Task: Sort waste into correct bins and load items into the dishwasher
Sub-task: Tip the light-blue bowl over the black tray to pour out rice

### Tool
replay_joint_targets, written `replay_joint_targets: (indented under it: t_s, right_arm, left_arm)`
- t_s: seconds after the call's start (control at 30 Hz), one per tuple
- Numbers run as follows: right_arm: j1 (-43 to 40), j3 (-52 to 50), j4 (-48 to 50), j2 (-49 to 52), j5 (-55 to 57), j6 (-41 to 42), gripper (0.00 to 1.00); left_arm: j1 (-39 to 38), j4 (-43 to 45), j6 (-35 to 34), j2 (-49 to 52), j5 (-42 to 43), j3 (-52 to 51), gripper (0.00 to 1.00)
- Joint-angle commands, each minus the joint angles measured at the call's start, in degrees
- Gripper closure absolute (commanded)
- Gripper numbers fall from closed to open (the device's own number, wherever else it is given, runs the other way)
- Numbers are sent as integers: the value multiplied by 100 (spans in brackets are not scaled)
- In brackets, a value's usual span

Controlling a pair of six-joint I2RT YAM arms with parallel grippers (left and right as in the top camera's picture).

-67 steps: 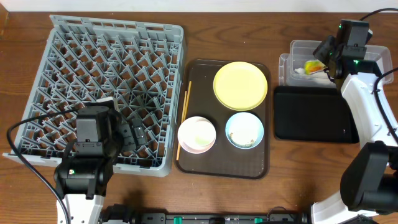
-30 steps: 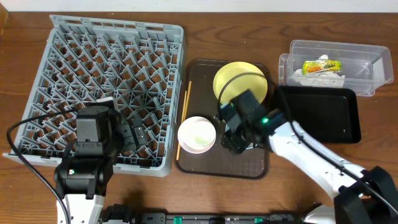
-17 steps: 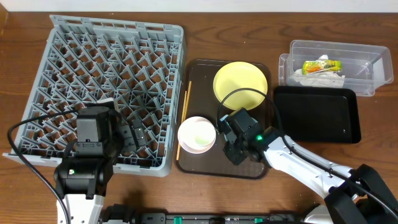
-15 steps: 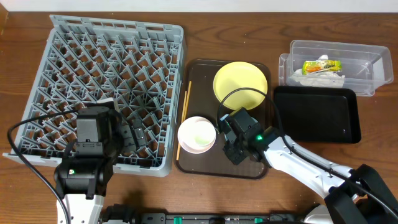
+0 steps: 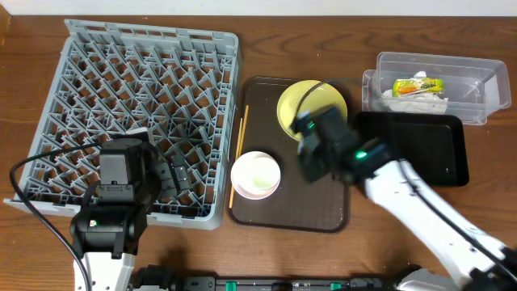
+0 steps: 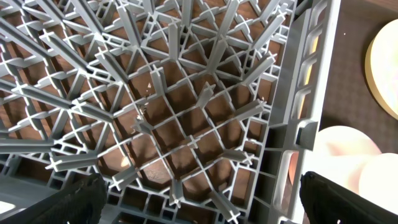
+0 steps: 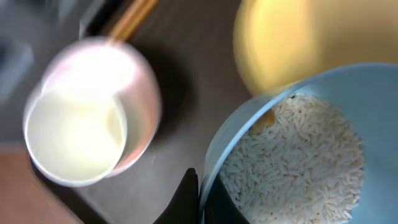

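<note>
My right gripper is shut on the rim of the light blue bowl, one finger inside and one outside. Pale rice scraps fill the bowl. In the overhead view this gripper hangs over the brown tray and hides the bowl. Beside it are the yellow plate, the white bowl holding the small white cup, and the chopsticks. My left gripper stands open above the near right corner of the grey rack, holding nothing.
The clear tub at the back right holds the yellow-green wrapper with white paper. The black tray lies in front of it, its left part under my right arm. Brown wooden tabletop surrounds everything.
My right gripper has shut on the blue bowl's rim and moved back and to the right over the tray, carrying the bowl. The left arm has not moved.
</note>
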Motion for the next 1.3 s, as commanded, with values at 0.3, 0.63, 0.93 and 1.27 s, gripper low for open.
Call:
replay_joint_targets:
  t_s: [0.3, 0.63, 0.93, 1.27]
  right_arm:
    - [-3307, 31, 15, -13, -3711, 352, 99]
    - [-4629, -83, 39, 1202, -5595, 109, 99]
    - [-5504, -83, 267, 2245, -7204, -63, 99]
    - [-6325, -83, 599, 2479, -8229, -79, 99]
  left_arm:
    - [31, -2, 33, -11, 9, 120, 1]
    - [31, -2, 33, -11, 9, 120, 1]
    - [31, -2, 33, -11, 9, 120, 1]
    - [31, -2, 33, -11, 9, 120, 1]
